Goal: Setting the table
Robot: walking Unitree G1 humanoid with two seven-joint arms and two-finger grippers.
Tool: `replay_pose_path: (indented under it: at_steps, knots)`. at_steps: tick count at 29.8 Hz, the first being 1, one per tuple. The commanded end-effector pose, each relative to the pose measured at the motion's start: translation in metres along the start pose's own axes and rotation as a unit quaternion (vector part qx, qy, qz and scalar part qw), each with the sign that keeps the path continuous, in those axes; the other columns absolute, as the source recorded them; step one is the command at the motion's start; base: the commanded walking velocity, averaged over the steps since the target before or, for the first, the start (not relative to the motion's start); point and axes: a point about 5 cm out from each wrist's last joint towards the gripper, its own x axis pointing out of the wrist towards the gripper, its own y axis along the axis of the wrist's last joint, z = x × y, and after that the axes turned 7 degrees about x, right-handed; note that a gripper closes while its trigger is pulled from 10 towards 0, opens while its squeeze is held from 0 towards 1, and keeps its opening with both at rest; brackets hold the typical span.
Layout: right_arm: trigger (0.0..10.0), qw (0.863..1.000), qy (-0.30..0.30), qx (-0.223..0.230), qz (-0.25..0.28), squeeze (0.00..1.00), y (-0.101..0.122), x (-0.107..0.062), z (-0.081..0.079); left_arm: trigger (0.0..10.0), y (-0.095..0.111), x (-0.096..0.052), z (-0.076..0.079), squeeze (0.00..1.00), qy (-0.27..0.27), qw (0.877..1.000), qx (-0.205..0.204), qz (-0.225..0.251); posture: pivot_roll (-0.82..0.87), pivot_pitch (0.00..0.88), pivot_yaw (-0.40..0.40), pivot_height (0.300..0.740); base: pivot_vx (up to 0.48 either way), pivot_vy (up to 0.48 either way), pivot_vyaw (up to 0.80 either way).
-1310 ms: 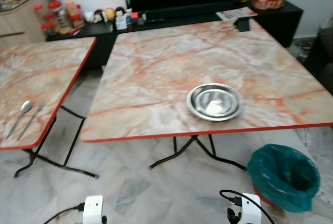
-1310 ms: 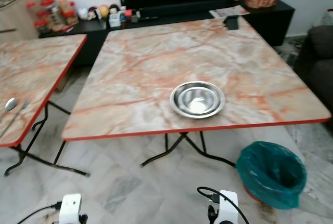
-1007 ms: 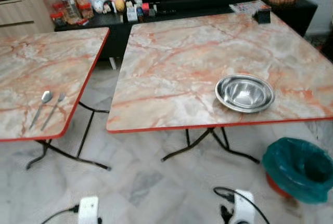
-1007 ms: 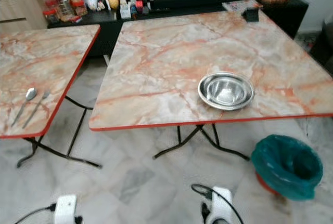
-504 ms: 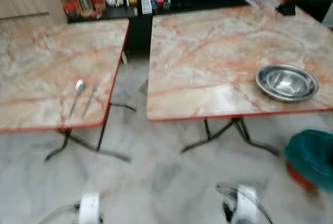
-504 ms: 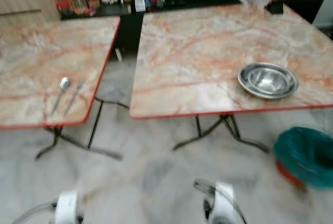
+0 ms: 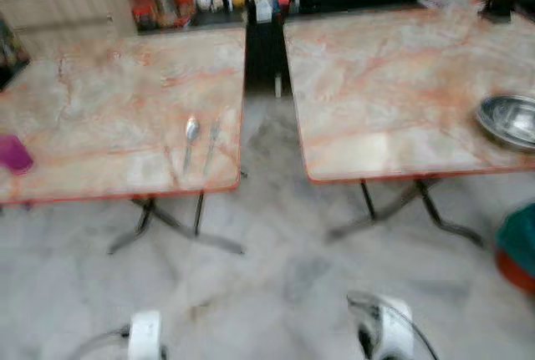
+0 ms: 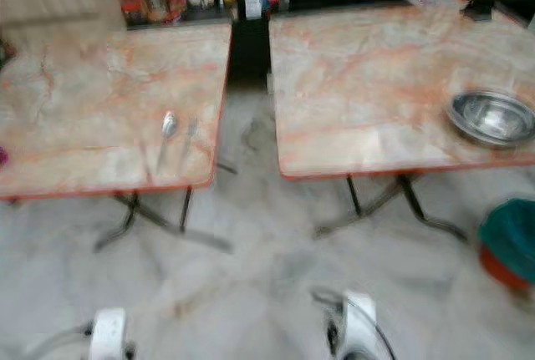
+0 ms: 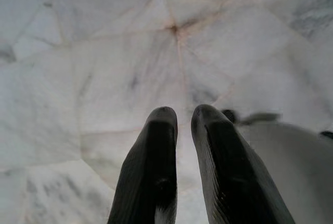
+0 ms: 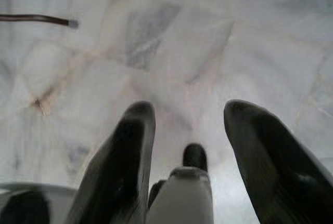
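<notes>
Nearest, both arms hang over the marble floor (image 9: pixel 104 52): the left end effector (image 9: pixel 183 117) is nearly closed and empty, the right end effector (image 10: pixel 190 112) spread wide, empty. Farther, a spoon (image 7: pixel 191 136) and fork (image 7: pixel 211 139) lie side by side near the left surface's (image 7: pixel 100 101) front edge. A steel bowl (image 8: pixel 491 117) sits on the right surface (image 8: pixel 368 68).

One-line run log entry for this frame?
phase: approach | spoon, fork: left table | steel bowl: right table | pincers: idle

Both head views are motion-blurred. A steel bowl (image 7: pixel 512 119), a green bin (image 7: pixel 520 243) and a purple object (image 7: pixel 14 154) are cut off by picture edges.
</notes>
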Motion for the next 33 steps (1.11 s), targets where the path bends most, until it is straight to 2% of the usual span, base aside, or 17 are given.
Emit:
replay_pose_path:
  at_steps: [1, 9, 25, 33]
  knots:
    - [10.0, 1.0, 0.013, 0.002, 0.0, 0.0, -0.0001, 0.0013, -0.0108, 10.0, 0.0001, -0.0002, -0.0094, 0.0, 0.014, 1.0, -0.001, -0.001, 0.04, 0.039, 0.071, 0.74, 0.0, 0.416, 0.0]
    - [10.0, 1.0, 0.016, 0.003, 0.0, 0.0, 0.0002, 0.0017, -0.0135, 10.0, 0.0014, 0.0, -0.0117, 0.0, 0.015, 1.0, 0.004, 0.0, 0.04, 0.014, 0.077, 0.74, 0.0, 0.414, 0.0]
    - [10.0, 1.0, 0.014, 0.008, 0.002, 0.0, 0.0013, 0.002, -0.0136, 10.0, 0.005, 0.0009, -0.0114, 0.0, 0.024, 1.0, -0.013, 0.004, 0.05, 0.027, 0.068, 0.74, 0.0, 0.411, 0.0]
    - [10.0, 1.0, 0.013, 0.007, 0.002, 0.0, 0.0019, 0.0018, -0.0108, 10.0, 0.0028, 0.0002, -0.0107, 0.0, 0.028, 0.999, -0.02, 0.004, 0.05, 0.037, 0.055, 0.74, 0.0, 0.25, 0.0]
